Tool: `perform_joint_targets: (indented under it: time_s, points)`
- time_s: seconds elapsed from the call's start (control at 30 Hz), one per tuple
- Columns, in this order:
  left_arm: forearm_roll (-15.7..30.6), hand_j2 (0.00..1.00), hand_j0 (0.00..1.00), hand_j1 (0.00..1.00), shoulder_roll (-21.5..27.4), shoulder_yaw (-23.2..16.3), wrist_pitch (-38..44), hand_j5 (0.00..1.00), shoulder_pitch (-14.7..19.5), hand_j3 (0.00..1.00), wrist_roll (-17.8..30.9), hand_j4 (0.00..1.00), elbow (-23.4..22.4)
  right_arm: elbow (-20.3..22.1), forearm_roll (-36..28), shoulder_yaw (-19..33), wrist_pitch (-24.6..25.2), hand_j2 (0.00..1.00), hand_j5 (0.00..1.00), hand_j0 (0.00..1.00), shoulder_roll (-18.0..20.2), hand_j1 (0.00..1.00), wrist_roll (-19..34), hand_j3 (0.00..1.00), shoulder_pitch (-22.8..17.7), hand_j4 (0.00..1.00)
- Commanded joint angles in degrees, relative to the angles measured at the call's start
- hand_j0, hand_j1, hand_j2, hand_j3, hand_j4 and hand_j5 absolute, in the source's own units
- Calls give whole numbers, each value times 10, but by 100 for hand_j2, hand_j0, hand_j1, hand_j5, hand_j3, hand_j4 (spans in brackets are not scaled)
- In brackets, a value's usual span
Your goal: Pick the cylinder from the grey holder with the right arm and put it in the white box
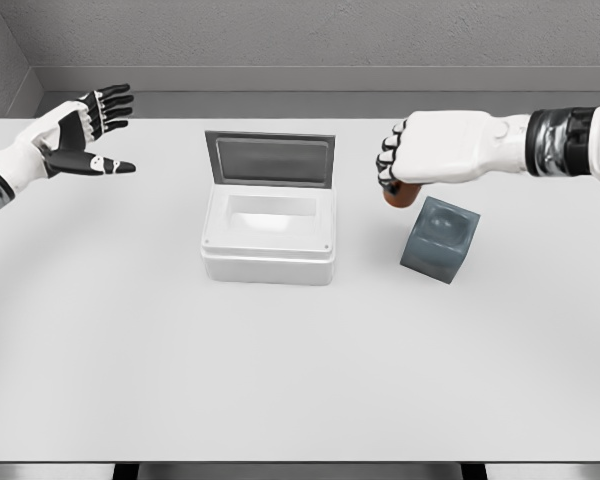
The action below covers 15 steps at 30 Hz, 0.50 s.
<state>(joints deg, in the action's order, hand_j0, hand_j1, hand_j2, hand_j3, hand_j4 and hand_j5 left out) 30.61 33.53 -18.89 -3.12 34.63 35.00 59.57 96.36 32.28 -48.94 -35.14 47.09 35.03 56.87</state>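
Note:
My right hand [400, 172] hovers above the table right of the white box, fingers curled around a brown cylinder [400, 196] whose lower end pokes out beneath the palm. The grey holder [441, 240] stands just below and right of the hand, tilted, with its hollow empty. The white box [270, 250] sits at the table's middle with its grey lid [271, 159] standing open at the back; its inside shows nothing. My left hand [90, 132] floats at the far left with fingers spread, holding nothing.
The white table [280, 380] stretches wide in front of the box and holder. A grey wall runs behind the far edge.

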Motion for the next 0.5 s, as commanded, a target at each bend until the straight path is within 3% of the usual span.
perform_joint_targets:
  time_s: [0.0, 0.47]
  points:
    - [3, 100, 100, 100, -5, -1, 0, 100, 0, 100, 0, 100, 0, -2, 2, 0, 1, 48, 48, 48, -14, 48, 0, 48, 0, 48]
    - [2, 100, 100, 100, -18, -7, 0, 100, 2, 100, 0, 100, 2, -25, 31, -8, 1, 48, 48, 48, -72, 48, 0, 48, 11, 48]
